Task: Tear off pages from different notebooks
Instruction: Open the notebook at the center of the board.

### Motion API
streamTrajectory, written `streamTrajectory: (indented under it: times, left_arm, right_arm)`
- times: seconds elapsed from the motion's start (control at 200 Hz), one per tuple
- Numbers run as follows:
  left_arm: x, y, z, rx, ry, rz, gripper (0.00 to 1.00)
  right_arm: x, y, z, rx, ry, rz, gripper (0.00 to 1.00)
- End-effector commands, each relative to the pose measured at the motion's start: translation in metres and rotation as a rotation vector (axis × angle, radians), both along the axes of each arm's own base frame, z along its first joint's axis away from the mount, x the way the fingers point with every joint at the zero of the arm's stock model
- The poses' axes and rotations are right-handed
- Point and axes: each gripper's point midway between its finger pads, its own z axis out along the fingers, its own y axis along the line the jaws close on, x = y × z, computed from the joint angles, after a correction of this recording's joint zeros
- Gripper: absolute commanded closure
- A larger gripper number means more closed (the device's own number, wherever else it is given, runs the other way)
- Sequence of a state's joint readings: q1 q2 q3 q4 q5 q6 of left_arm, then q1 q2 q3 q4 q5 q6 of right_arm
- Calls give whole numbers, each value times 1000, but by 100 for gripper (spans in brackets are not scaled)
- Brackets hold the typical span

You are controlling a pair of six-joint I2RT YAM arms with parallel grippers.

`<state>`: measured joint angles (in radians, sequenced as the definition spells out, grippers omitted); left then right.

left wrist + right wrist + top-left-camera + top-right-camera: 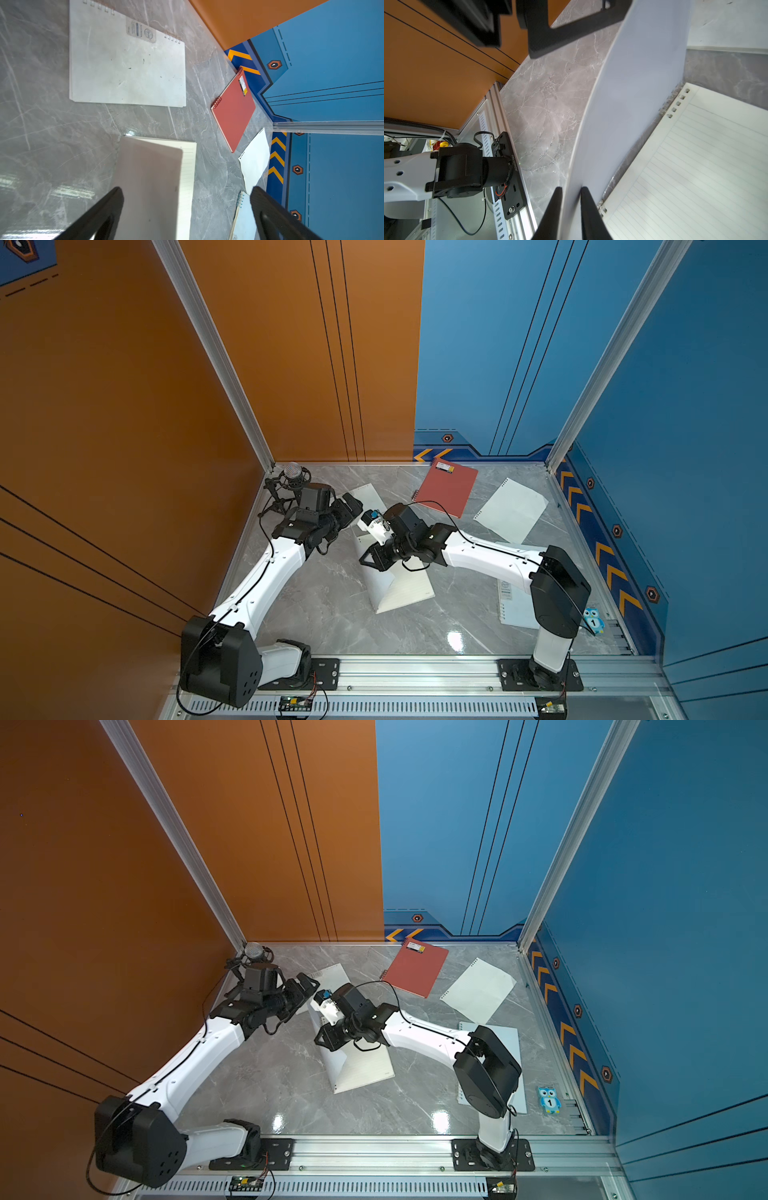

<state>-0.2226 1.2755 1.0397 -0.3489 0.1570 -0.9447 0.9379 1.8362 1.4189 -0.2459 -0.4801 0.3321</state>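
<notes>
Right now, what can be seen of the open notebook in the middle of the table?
The open notebook lies flat on the grey marble-look table, cream lined pages up, with square punched holes and wire rings along its spine. Its frosted white cover stands lifted and bowed, its free edge pinched by the right gripper.
</notes>
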Motion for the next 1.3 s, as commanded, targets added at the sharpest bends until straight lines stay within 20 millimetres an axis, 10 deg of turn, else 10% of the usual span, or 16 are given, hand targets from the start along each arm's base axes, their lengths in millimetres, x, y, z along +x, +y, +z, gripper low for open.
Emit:
streamTrajectory:
  times: [0.0,0.616,0.881,1.296]
  left_arm:
    - [4,-2,24,-34,-60,0,2]
    - [6,-19,-36,-79,118,-99,13]
    - [22,-36,-41,-75,129,-180,62]
    - [51,-79,-19,-73,83,-239,96]
  right_arm:
    - [-7,3,10,36,-26,42,81]
    - [30,-25,6,-40,-121,-192,81]
    - [34,-35,13,-75,-150,-217,76]
    - [34,-82,22,-70,-70,-270,55]
